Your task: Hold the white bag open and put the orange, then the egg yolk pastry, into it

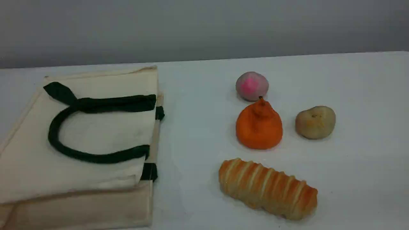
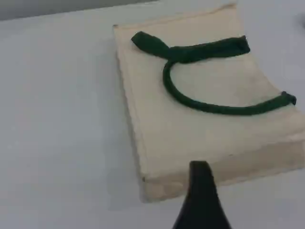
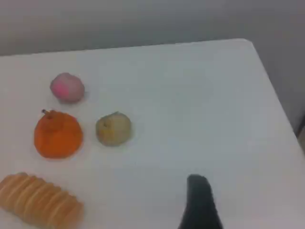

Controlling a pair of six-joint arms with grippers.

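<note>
Above table (image 1: pixel 198 127), L gripper (image 2: pixel 200 174) tilts at bag (image 2: pixel 190 133), R gripper (image 3: pixel 198 186) at bare table right of food, fingers apart.

table (image 1: pixel 198 95): white, matte | wall (image 1: pixel 204 28): plain grey behind far edge | light: even, soft

Visible of the left gripper (image 2: pixel 200 195): one finger only, at the bottom edge of the left wrist view. Colour is matte black throughout. The tip is narrow with a blunt, slightly rounded end. Below it the body widens into a flared base that runs off the frame. Material cannot be told, and the surface detail is too blurred to read.

Visible of the right gripper (image 3: pixel 199 200): again one finger, at the bottom edge of the right wrist view. Same matte black and same form, with a narrow rounded tip and sides curving outward toward the base. A faint grey sheen lies on the top face of the tip.
</note>
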